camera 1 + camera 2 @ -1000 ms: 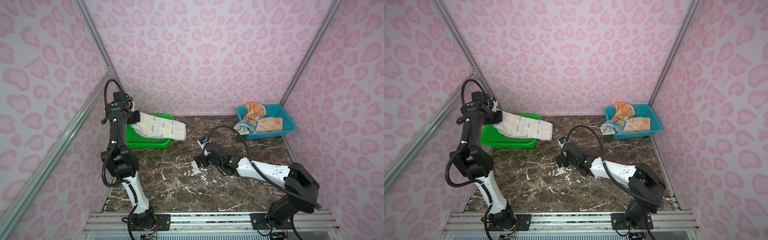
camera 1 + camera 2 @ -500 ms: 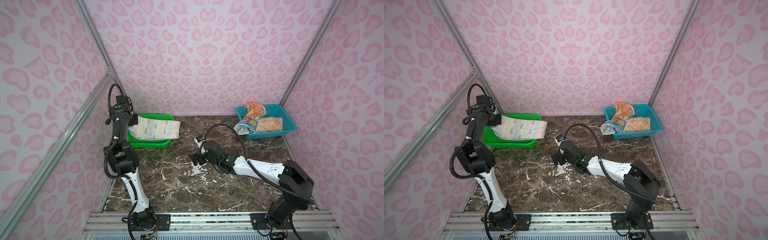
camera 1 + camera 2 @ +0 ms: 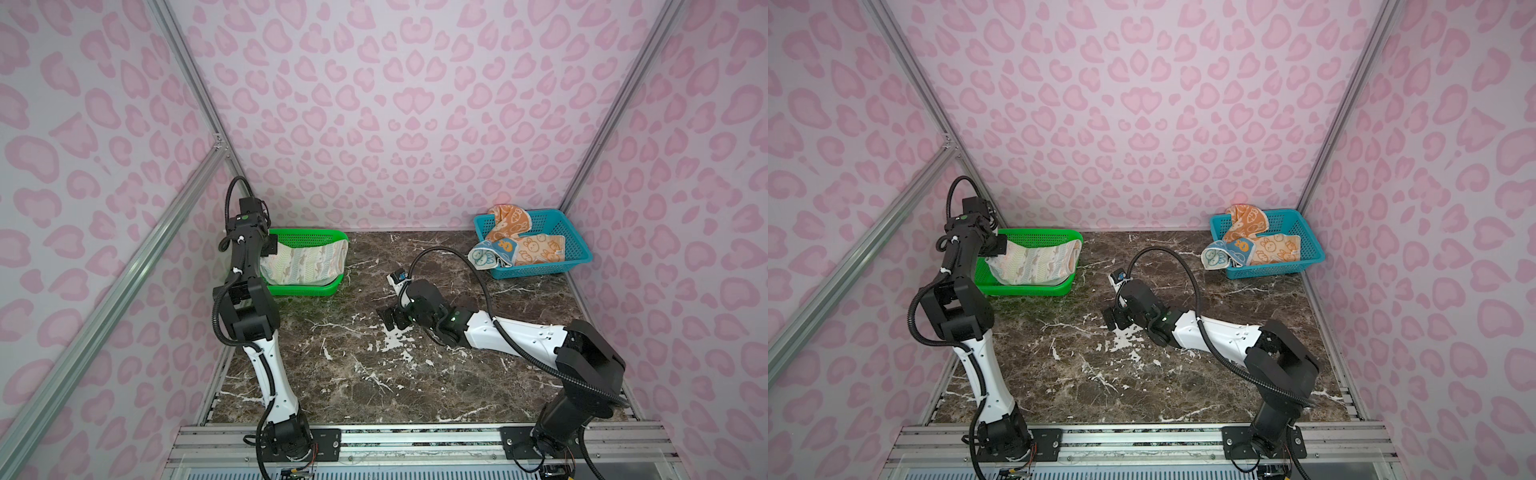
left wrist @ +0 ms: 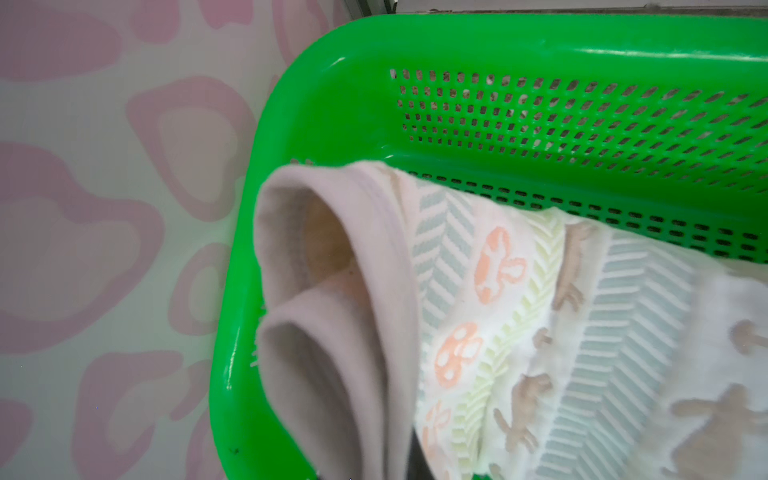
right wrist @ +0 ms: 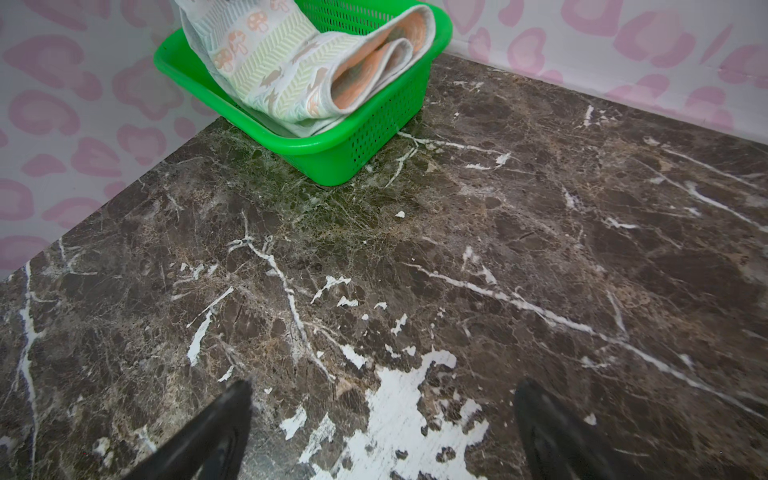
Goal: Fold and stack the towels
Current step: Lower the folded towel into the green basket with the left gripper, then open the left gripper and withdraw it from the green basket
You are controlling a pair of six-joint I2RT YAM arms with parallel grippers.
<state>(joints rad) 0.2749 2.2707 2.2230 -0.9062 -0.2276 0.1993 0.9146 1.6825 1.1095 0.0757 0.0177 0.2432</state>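
Observation:
The white towel (image 3: 305, 266) (image 3: 1034, 266) with pastel chevrons is folded over, and my left gripper (image 3: 270, 245) is shut on one end of it above the green basket (image 3: 307, 236) (image 4: 540, 54). The towel's far rolled end (image 5: 374, 54) rests on the basket's rim. In the left wrist view the towel (image 4: 540, 311) fills the space in front of the jaws. My right gripper (image 3: 388, 320) (image 5: 384, 384) stands open and empty, low over the marble table (image 5: 540, 249). An orange towel (image 3: 536, 249) and a blue towel (image 3: 486, 255) lie crumpled in the blue basket (image 3: 579, 249).
The green basket (image 3: 1038, 237) sits in the back left corner against the pink walls. The blue basket (image 3: 1308, 245) sits in the back right corner, with the blue towel (image 3: 1214, 257) hanging over its front left rim.
My left gripper has carried the white towel down and left, from hanging over the basket's right side to lying over the basket. The right gripper has slid a little to the left.

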